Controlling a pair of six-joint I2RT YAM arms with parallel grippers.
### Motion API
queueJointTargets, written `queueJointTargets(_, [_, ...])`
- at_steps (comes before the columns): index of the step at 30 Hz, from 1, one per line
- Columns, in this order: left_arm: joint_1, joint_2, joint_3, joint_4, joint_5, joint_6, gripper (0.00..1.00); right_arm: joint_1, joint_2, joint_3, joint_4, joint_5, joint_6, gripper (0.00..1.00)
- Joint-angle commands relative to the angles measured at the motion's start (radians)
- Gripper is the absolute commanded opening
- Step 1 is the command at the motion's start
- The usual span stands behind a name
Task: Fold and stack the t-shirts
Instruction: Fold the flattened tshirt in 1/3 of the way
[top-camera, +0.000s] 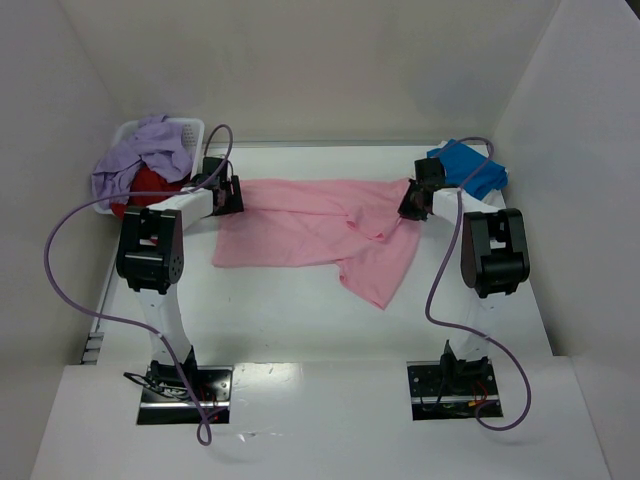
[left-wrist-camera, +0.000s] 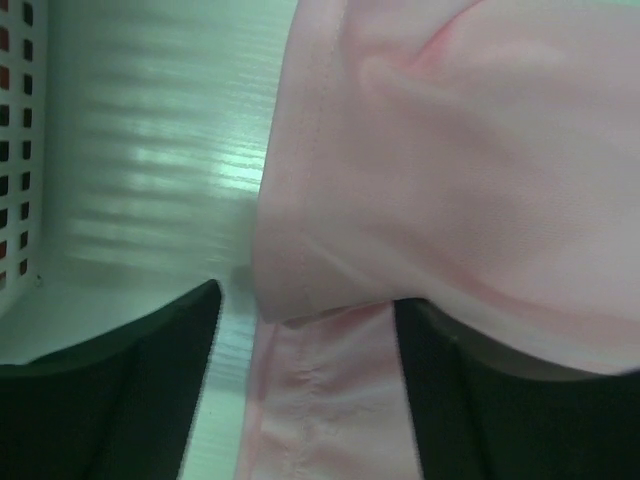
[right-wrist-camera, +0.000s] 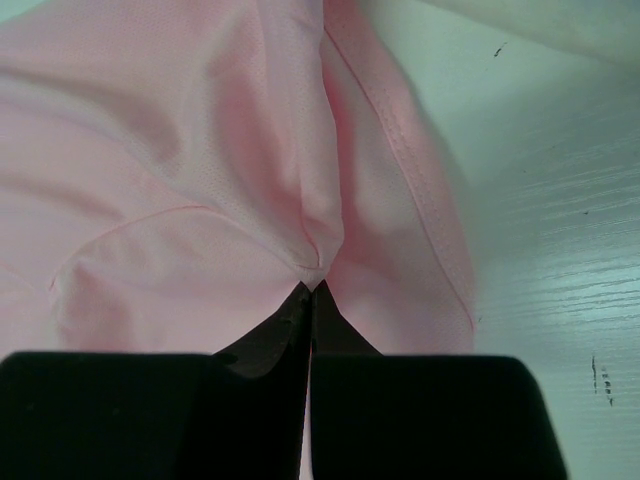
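A: Far left?
B: Basket (top-camera: 190, 127) holds lavender t-shirt (top-camera: 150, 150) over red t-shirt (top-camera: 150, 184). Left claw (top-camera: 228, 192) released, spread wide astride the pink t-shirt (top-camera: 310, 225) hem.
A: Rightward?
B: It sprawls rumpled on counter (top-camera: 300, 320); right claw (top-camera: 412, 205) clenched, pinching its fabric. Blue t-shirt (top-camera: 470, 165) just beyond.

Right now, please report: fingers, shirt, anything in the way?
Left fingers open, astride pink shirt edge. Right fingers shut on pink shirt. Shirt spread out, rumpled, partly folded. Basket close by left fingers.
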Motion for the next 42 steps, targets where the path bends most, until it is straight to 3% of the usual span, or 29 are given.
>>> queueJointTargets(1, [0.005, 0.012, 0.037, 0.064, 0.042, 0.042, 0.74, -0.005, -0.021, -0.004, 0.022, -0.015, -0.015, 0.0])
queueJointTargets(4, [0.005, 0.012, 0.037, 0.075, 0.042, 0.042, 0.58, -0.005, -0.021, -0.004, 0.022, -0.015, -0.024, 0.0])
queueJointTargets(5, [0.005, 0.012, 0.037, 0.075, 0.042, 0.042, 0.47, -0.005, -0.021, -0.004, 0.022, -0.015, -0.024, 0.0])
queueJointTargets(8, [0.005, 0.012, 0.037, 0.084, 0.03, 0.053, 0.35, -0.005, -0.021, -0.004, 0.022, -0.006, -0.024, 0.0])
queueJointTargets(11, [0.005, 0.022, 0.037, 0.073, 0.005, 0.053, 0.12, -0.005, -0.021, -0.004, 0.01, 0.028, -0.024, 0.0])
queueJointTargets(16, [0.005, 0.008, 0.028, 0.04, -0.07, 0.053, 0.0, -0.027, -0.03, 0.005, -0.013, 0.068, -0.024, 0.0])
queueJointTargets(34, [0.024, -0.027, -0.011, -0.02, -0.023, 0.122, 0.04, -0.088, -0.039, -0.004, -0.013, 0.028, -0.043, 0.0])
queueJointTargets(35, [0.024, -0.027, -0.002, -0.032, -0.023, 0.122, 0.07, -0.088, -0.039, -0.004, -0.004, 0.017, -0.043, 0.0])
queueJointTargets(36, [0.024, -0.037, -0.001, -0.042, -0.01, 0.122, 0.23, -0.088, -0.039, -0.004, -0.004, 0.008, -0.053, 0.02])
queueJointTargets(37, [0.024, -0.049, 0.008, -0.042, 0.009, 0.122, 0.3, -0.088, -0.048, 0.007, -0.004, -0.001, -0.053, 0.14])
queueJointTargets(42, [0.033, -0.138, 0.044, -0.074, 0.1, 0.122, 0.56, -0.088, -0.111, 0.045, -0.004, -0.052, -0.076, 0.36])
